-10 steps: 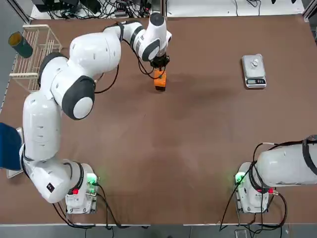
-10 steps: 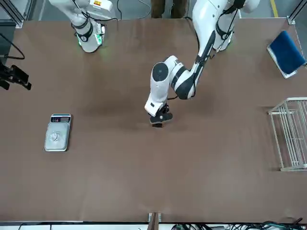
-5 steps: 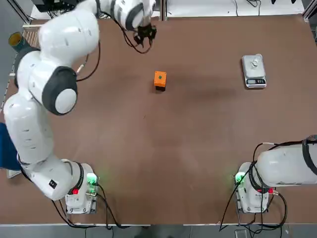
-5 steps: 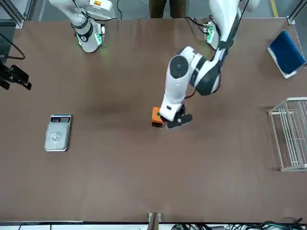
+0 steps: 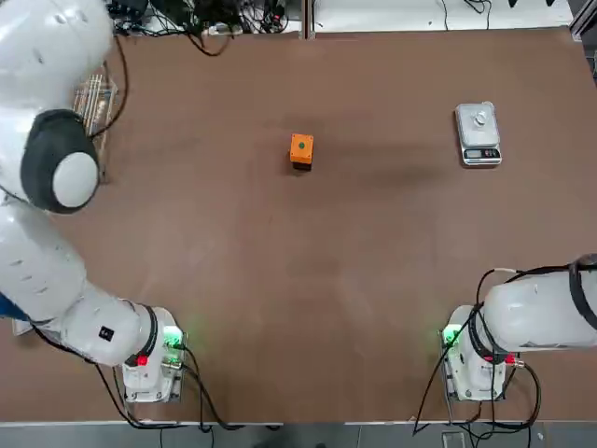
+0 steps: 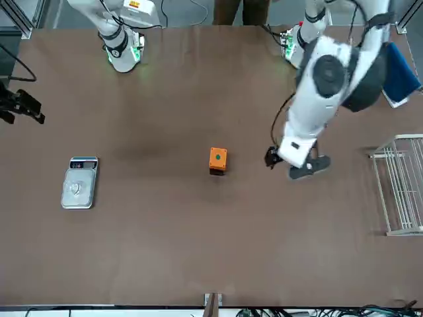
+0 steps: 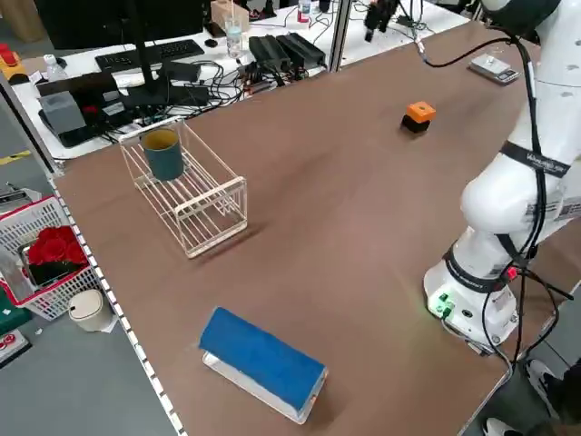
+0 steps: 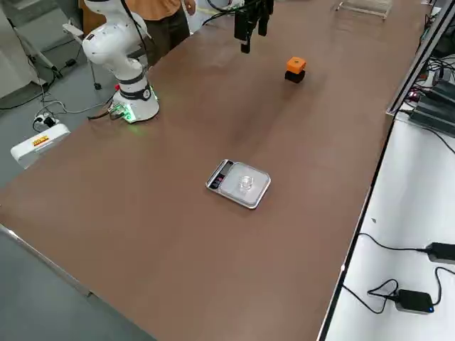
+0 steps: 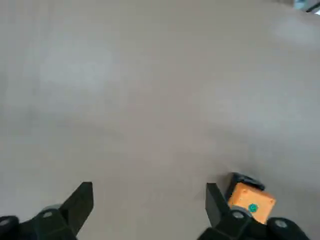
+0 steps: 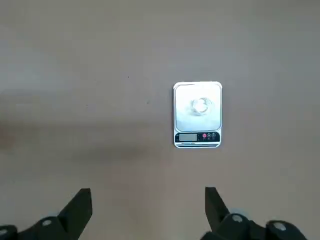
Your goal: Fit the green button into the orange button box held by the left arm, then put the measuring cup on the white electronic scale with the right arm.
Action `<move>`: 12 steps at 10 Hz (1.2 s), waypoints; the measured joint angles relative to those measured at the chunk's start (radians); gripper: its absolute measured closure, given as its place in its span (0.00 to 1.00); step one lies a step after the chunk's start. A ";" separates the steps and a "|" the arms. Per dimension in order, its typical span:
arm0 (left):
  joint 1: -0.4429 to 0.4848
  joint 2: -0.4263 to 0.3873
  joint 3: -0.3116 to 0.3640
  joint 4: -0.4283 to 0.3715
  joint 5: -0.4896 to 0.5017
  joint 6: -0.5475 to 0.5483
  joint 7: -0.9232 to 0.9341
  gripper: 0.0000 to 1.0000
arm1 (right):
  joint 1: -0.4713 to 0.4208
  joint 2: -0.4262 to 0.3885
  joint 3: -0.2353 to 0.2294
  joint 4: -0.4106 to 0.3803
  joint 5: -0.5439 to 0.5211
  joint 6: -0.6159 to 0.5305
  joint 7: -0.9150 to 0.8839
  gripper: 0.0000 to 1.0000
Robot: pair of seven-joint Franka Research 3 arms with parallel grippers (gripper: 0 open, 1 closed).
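The orange button box (image 5: 301, 149) stands alone on the table's middle, with the green button (image 5: 301, 146) seated in its top face. My left gripper (image 6: 291, 163) hangs open and empty in the air, off to the robot's left of the box and well clear of it. In the left wrist view its open fingers (image 9: 80, 202) frame bare table, with the box (image 9: 248, 200) off to one side. The measuring cup (image 8: 246, 182) sits on the plate of the white electronic scale (image 5: 478, 134) at the far right. My right gripper (image 10: 147, 210) is open, high above the scale (image 10: 197, 115).
The box's base is black. A wire rack (image 7: 186, 186) holding a teal can (image 7: 163, 153) stands at the robot's far left, a blue pad (image 7: 261, 361) nearer the left base. A person (image 8: 160, 11) stands behind the robot.
My left gripper has opened and let go of the orange box, then risen and swung away toward the robot's left. The box stays where it was set. The right arm has not moved.
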 joint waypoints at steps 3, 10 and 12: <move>0.174 -0.128 0.001 -0.005 -0.034 -0.128 0.221 0.00 | 0.001 0.000 0.002 0.000 0.000 0.000 0.000 0.00; 0.307 -0.185 -0.020 -0.001 -0.058 -0.196 0.501 0.00 | 0.010 0.000 0.005 0.015 0.000 0.010 0.000 0.00; 0.311 -0.189 -0.020 0.002 -0.058 -0.196 0.505 0.00 | 0.010 0.003 0.004 0.015 -0.004 0.010 0.000 0.00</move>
